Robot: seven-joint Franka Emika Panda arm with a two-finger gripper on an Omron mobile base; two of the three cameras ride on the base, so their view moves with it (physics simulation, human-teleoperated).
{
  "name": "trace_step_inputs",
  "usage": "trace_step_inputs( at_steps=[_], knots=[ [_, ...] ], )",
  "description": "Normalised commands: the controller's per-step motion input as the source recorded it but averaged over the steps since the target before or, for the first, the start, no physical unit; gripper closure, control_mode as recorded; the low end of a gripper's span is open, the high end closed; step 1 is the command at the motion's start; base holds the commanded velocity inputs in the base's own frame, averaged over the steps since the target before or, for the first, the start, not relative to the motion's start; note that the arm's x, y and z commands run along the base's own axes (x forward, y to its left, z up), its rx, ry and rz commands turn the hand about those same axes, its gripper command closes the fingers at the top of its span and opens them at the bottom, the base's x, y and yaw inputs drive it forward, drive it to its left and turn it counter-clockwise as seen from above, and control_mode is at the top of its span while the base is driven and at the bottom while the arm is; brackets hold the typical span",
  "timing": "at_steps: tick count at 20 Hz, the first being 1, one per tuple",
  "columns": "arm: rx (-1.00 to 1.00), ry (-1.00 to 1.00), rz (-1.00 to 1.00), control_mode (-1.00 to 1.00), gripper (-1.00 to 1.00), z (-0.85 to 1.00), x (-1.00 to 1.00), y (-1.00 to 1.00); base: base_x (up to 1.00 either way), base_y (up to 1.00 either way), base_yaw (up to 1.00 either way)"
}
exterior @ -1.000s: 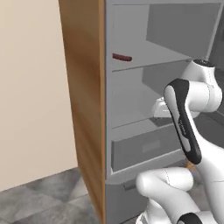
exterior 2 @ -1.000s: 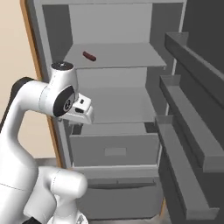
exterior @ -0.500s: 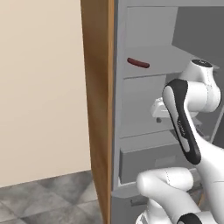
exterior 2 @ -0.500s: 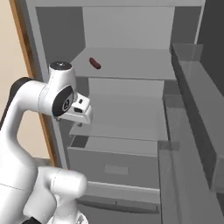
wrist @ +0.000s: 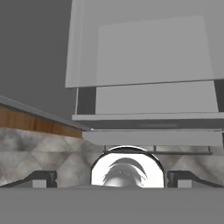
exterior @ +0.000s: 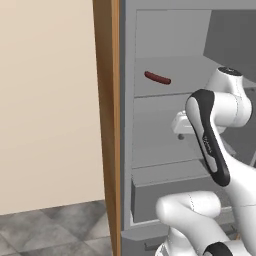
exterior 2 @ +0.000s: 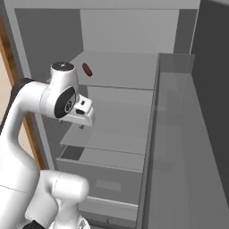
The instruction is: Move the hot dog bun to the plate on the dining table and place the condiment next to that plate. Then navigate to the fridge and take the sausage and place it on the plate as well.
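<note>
One fridge [exterior: 150, 125] stands open, with one sausage [exterior: 157, 78] on a shelf. Two shelves [exterior 2: 120, 71] show inside it, and two drawers [exterior 2: 107, 179] below them.

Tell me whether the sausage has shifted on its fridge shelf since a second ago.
No. The sausage lies at the same spot on the shelf of the fridge; its drift across the pictures comes from the base moving.

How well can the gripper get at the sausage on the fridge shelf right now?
Probably yes. The fridge stands open, and the sausage lies alone on its shelf with nothing in front. The gripper hangs open below that shelf, pointing downward, so the arm must first rise and turn.
</note>
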Motion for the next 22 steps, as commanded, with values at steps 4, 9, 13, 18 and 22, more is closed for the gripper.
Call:
trace_step_inputs(
  at_steps=[4,9,13,18,22],
  knots=[
    [-0.05,-0.12,0.05,-1.0,-1.0,0.02,0.05,0.0,0.31,-0.06,0.05],
    [-0.1,-0.65,0.12,-1.0,-1.0,0.46,-0.55,0.0,0.0,0.0,0.0],
    [-0.11,-0.53,0.07,-1.0,-1.0,0.58,-0.51,0.01,0.0,0.0,0.0],
    [-0.09,-0.22,0.02,-1.0,-1.0,0.79,-0.09,0.22,0.0,0.0,0.0],
    [-0.01,-0.03,0.02,-1.0,-1.0,0.83,0.47,0.15,0.0,0.0,0.0]
  ],
)
